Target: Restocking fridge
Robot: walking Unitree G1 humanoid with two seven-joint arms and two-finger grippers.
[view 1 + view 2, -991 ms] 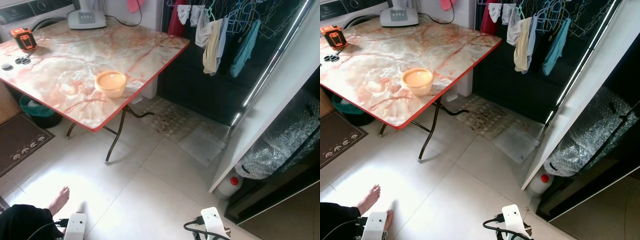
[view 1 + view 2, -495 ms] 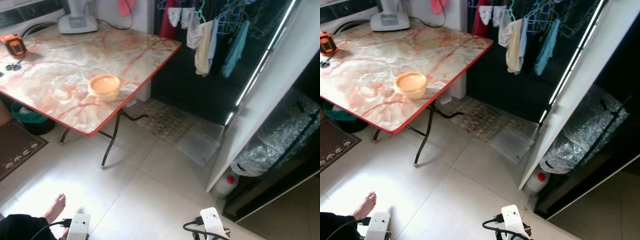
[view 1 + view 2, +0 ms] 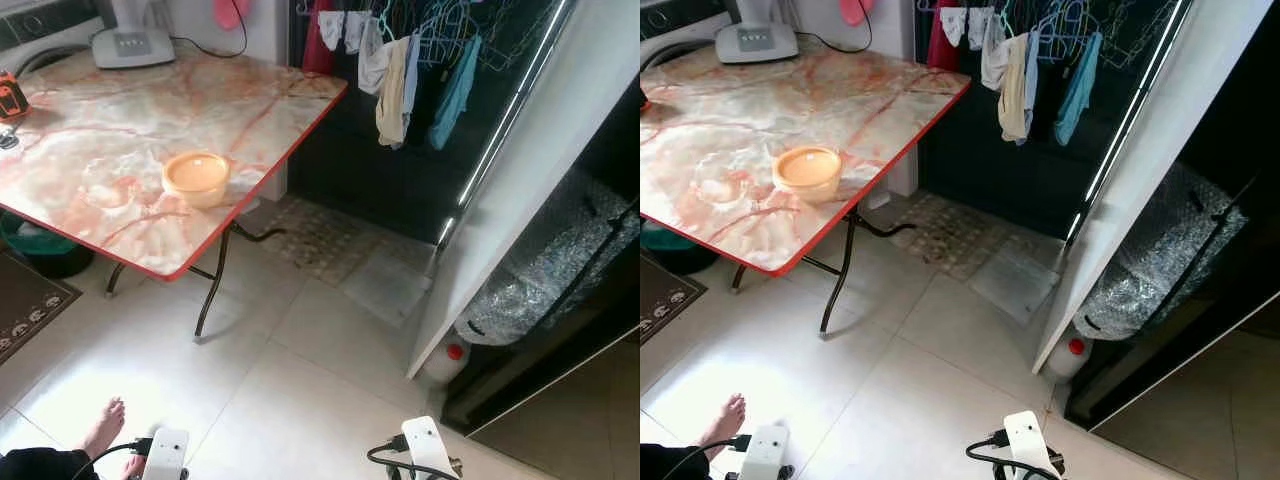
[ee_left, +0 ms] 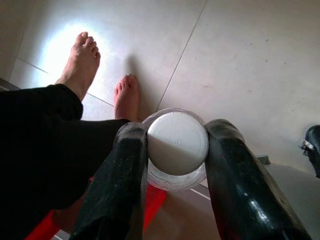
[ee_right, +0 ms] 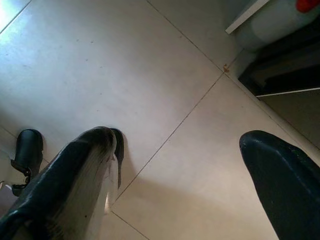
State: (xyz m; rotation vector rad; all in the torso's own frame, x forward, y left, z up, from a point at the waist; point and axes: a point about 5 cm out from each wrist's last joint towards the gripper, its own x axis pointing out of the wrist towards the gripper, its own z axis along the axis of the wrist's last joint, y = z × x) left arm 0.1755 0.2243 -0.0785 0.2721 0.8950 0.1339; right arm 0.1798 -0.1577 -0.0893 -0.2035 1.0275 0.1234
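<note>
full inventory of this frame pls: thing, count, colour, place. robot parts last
Table: 1, marble-pattern top with red edge, ahead on the left.
Bowl: 1, orange, on the table near its front edge.
Appliance: 1, grey, at the table's far edge.
Laundry: several pieces, mixed colours, hanging behind the table.
Panel: 1, white, on the right.
Bubble wrap bundle: 1, silvery, behind the panel.
Bottle: 1, whitish with red cap, on the floor by the panel's foot.
Person's feet: 2, bare, on the floor tiles.
Jar: 1, clear with white lid, in the left end effector.
Right end effector: open, over bare tiles.
</note>
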